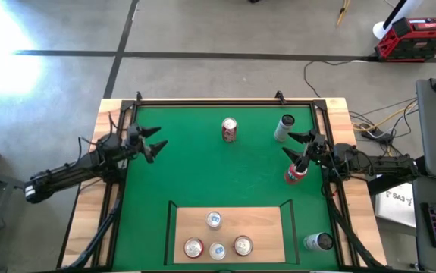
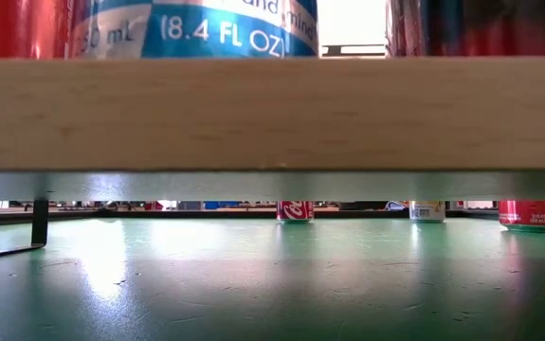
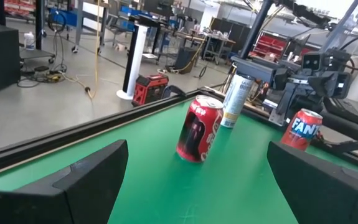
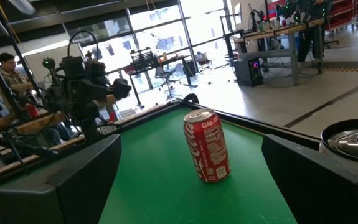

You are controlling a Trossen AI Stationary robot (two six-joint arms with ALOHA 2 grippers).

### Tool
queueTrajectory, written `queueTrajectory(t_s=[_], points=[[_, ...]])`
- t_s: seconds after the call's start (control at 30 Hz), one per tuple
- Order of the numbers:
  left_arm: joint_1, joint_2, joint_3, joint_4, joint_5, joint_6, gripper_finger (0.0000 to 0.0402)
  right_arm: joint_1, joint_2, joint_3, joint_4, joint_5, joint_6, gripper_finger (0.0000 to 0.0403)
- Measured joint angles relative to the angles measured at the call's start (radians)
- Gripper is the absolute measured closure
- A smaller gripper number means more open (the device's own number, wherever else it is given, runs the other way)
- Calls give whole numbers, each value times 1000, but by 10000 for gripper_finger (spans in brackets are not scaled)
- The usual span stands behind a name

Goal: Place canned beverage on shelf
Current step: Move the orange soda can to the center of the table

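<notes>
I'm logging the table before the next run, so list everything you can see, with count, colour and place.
green mat: one, green, covers the table
shelf: one, pale wood with black rail, near edge of the mat
shelf cans: four, two blue-white and two reddish, upright on the shelf
Coca-Cola can: one, red, upright toward the far edge
slim can: one, silver-white, far right of the mat
Fanta can: one, red, beside the right end effector
corner can: one, silver, near right corner
toolbox: one, red and black, on the floor beyond the table
left end effector: one, dark, open, left side
right end effector: one, dark, open, right side
</notes>
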Motion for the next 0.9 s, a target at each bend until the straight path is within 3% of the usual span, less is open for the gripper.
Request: queueTrajectory(t_s=[0.53,0.73,0.83,0.9], points=[[0,29,8,5,0,0,32,0,0,0,4,-8,-5,22],[0,42,8,5,1,0,32,0,-1,1,42,-33,-116,22],[0,49,8,5,1,0,32,3,1,37,35,-53,-68,22],[0,52,8,5,1,0,32,3,9,84,8,-11,6,22]])
